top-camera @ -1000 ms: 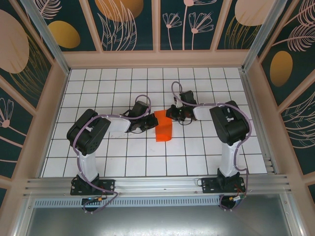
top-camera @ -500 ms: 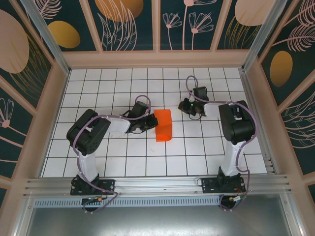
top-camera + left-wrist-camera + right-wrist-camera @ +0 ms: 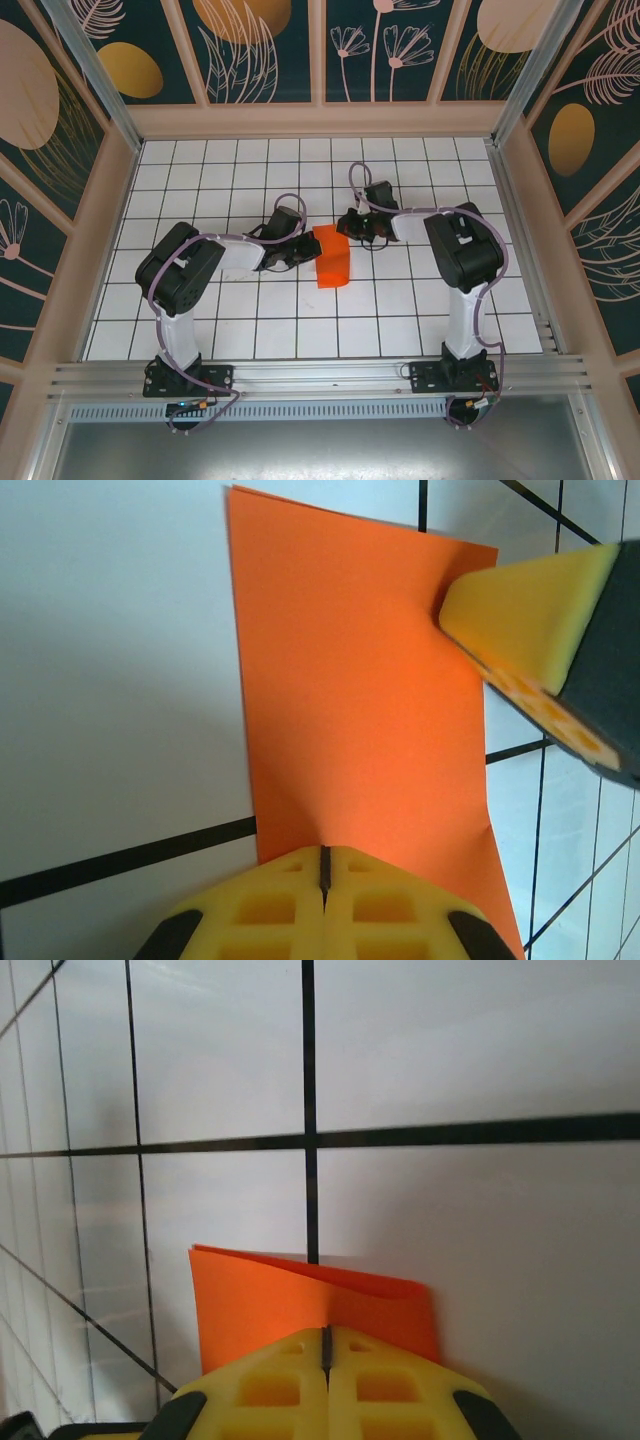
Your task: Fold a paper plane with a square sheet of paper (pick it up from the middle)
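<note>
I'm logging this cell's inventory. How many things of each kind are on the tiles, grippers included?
paper, orange, folded: 1
grippers: 2 (left gripper, right gripper, both shut, tips at the paper)
Total: 3

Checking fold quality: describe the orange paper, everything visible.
The paper is plain, thin and bright orange. It is folded into a rectangle and lies almost flat on the white tiled table, with its layers gaping slightly at one edge. The shut left tool sits on one edge, and the shut right tool touches a corner.
</note>
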